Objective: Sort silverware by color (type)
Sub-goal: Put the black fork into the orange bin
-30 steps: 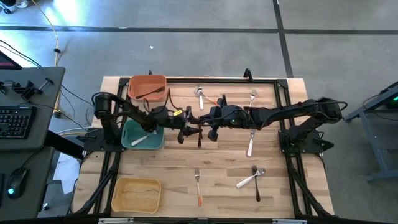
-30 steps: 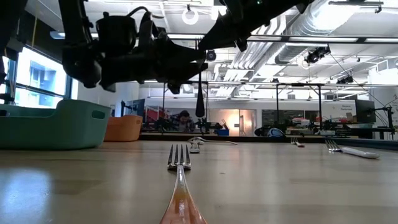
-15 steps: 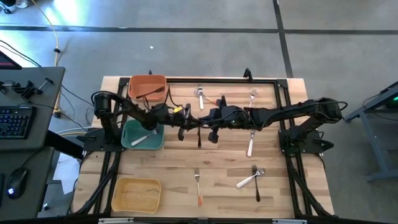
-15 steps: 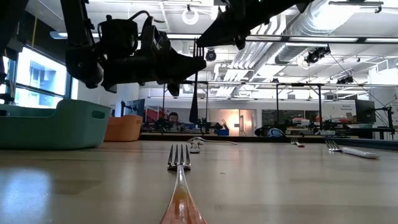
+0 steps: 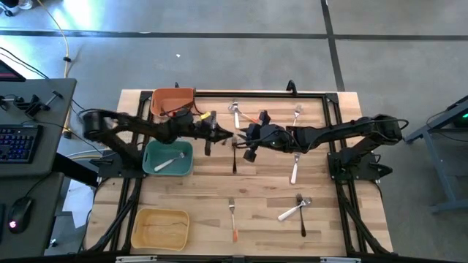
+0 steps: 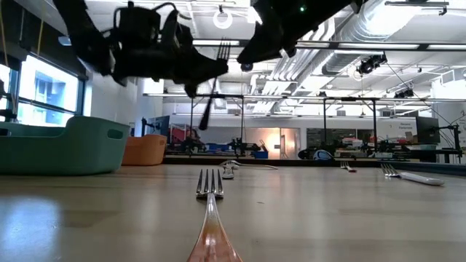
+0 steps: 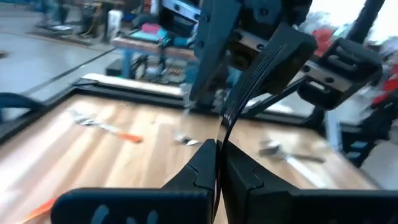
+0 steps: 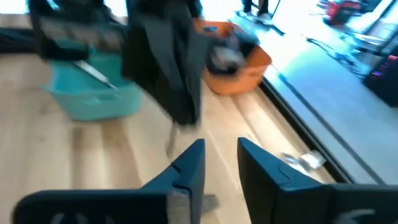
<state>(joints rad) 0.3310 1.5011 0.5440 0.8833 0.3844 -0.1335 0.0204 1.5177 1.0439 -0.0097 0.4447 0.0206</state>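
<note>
My left gripper [image 7: 217, 146] is shut on a black fork [image 6: 213, 84] above the middle of the table; it also shows in the high view [image 5: 218, 136]. The fork's tines [image 7: 278, 51] point up and its handle end [image 6: 203, 121] hangs down. My right gripper [image 8: 221, 158] is open and empty just to the right of the fork, and shows in the high view [image 5: 246, 140]. More silverware lies on the table: an orange-handled fork [image 5: 232, 218], a white-handled piece [image 5: 294, 172], and a white spoon crossing a black fork [image 5: 298, 212]. My left gripper pinches the black fork's handle [image 7: 222, 127] between its two fingers, somewhere along its middle. The fingers come about level from the table's left and lie across the fork. The fork is lifted clear of the table and tilted, tines up and handle end down.
An orange bin [image 5: 173, 102], a teal bin [image 5: 168, 158] holding a white-handled piece, and a yellow bin [image 5: 161, 226] stand along the left side. More forks [image 5: 235, 113] [image 5: 297, 113] lie near the far edge. A dark utensil [image 5: 234, 159] lies mid-table.
My left gripper has gone up and toward the table's far-left with the black fork. The fork, which hung straight down between the two grippers, now stands tilted and clear of my right gripper.
</note>
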